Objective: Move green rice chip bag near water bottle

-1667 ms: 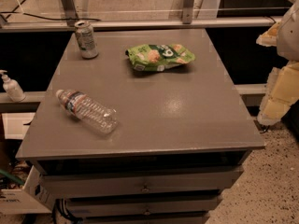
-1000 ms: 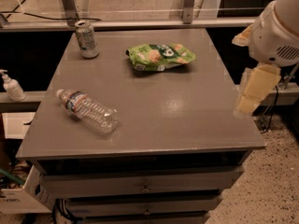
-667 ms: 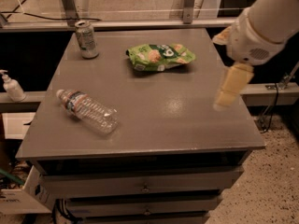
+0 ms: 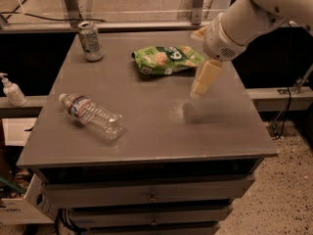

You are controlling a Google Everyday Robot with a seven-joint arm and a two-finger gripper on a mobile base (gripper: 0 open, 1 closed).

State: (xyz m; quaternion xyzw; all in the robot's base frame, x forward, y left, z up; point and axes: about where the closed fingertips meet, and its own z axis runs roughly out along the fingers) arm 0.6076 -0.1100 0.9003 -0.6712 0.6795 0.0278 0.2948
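The green rice chip bag [image 4: 167, 58] lies flat at the back middle of the grey table [image 4: 146, 131]. The water bottle [image 4: 91, 116] lies on its side at the front left, white cap pointing to the back left. My gripper [image 4: 197, 63] hangs above the table just right of the bag's right end, at the end of the white arm [image 4: 254, 13] that comes in from the upper right. Its cream fingers [image 4: 205, 77] are spread apart and hold nothing. It is not touching the bag.
A green-and-white drink can [image 4: 91, 41] stands at the table's back left corner. A small white pump bottle [image 4: 11, 90] stands on a ledge left of the table. Drawers sit under the tabletop. A rail runs behind the table.
The arm has swung in from the right edge of the view to over the table, and the gripper now hangs beside the bag's right end. Bag, bottle and can have not moved.
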